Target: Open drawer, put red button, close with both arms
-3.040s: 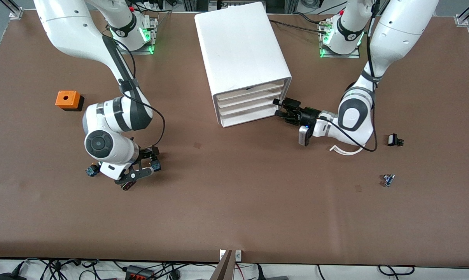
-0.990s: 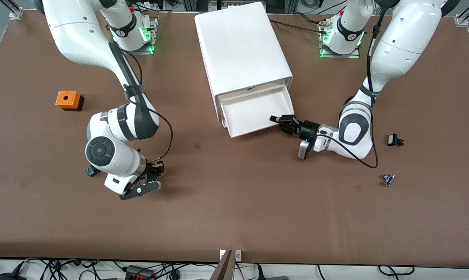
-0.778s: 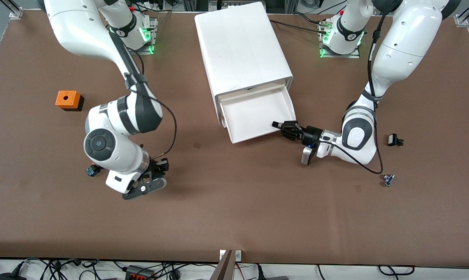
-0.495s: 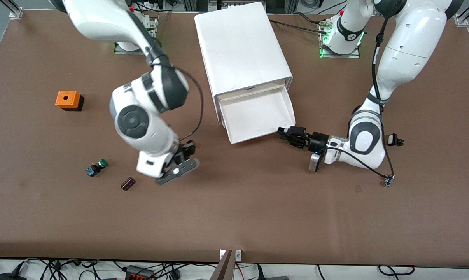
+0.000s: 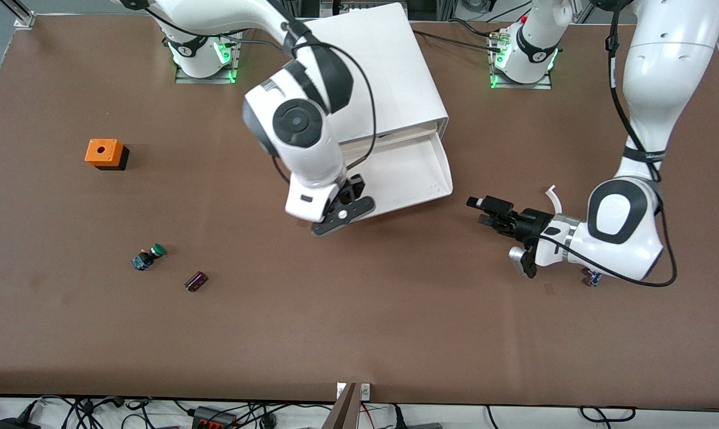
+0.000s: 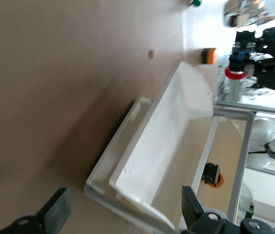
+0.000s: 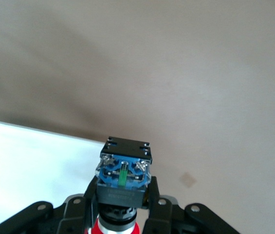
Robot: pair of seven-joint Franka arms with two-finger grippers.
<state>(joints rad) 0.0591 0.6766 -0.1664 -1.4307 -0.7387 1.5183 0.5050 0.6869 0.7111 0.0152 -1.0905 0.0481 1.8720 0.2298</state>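
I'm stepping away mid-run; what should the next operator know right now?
Right gripper: shut on the red button, over the open drawer's front edge.
Left gripper: jaws open, empty, off the drawer, well above the table toward the left arm's end.
Drawer: pulled out of the cabinet, nothing visible in it.
Done: drawer opened, button picked up.
Left: drop the button in, then push the drawer shut with both arms.

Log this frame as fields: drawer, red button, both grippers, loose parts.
drawer: pulled out of cabinet
red button: held in right gripper, at the drawer's front edge
left gripper: open, clear of drawer, well above the table toward its own end
green button: on table, beside small dark part
orange cube: on table
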